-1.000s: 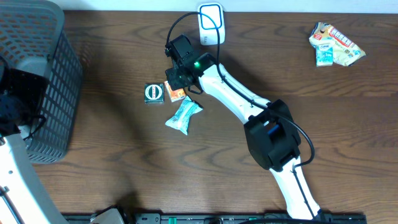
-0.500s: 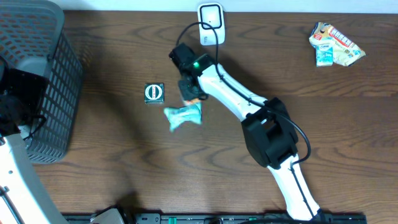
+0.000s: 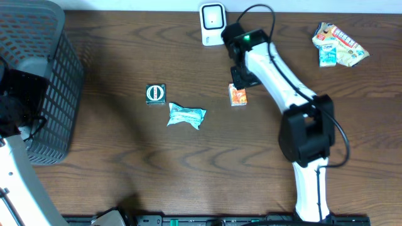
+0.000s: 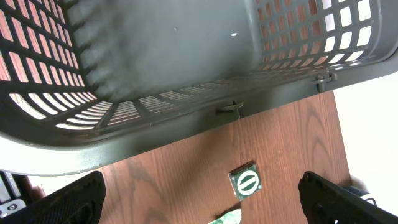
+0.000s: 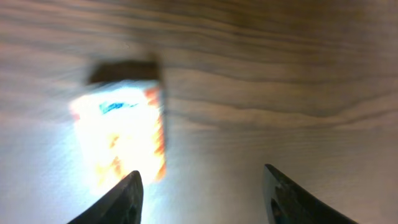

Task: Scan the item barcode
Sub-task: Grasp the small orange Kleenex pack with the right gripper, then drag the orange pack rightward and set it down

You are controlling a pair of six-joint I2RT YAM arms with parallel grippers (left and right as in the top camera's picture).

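Two arms are sitting at this worktop [image 3: 125, 169], but only the right one is busy with the job. The small orange packet [image 3: 238, 95] is lying flat on the wood, a little right of the middle, near the white scanner [image 3: 213, 16] at the far edge. The right gripper [image 5: 201, 180] is hanging just above the packet with its fingers spread and nothing between them. In its own camera the packet is sitting off to one side, by one finger and not in the gap.

I think the step now is picking the packet up. To do it well, the gripper should be moving over until the packet is right in the middle of the gap. Then it should be going down and pinching two sides gently. After that it should be lifting the packet and turning the barcode toward the scanner's face.

The left gripper [image 4: 202, 180] is hanging wide open and holding nothing. It is over by the basket [image 4: 155, 74] on the left, with the green box [image 4: 245, 182] lying on the wood below.

Some things are hard to see. The right wrist view is blurry and very bright, so I cannot tell which side of the packet is carrying the barcode. From above, the arm is covering its own fingers. Only a corner of the blue packet [image 3: 186, 116] is peeking into the left wrist view.
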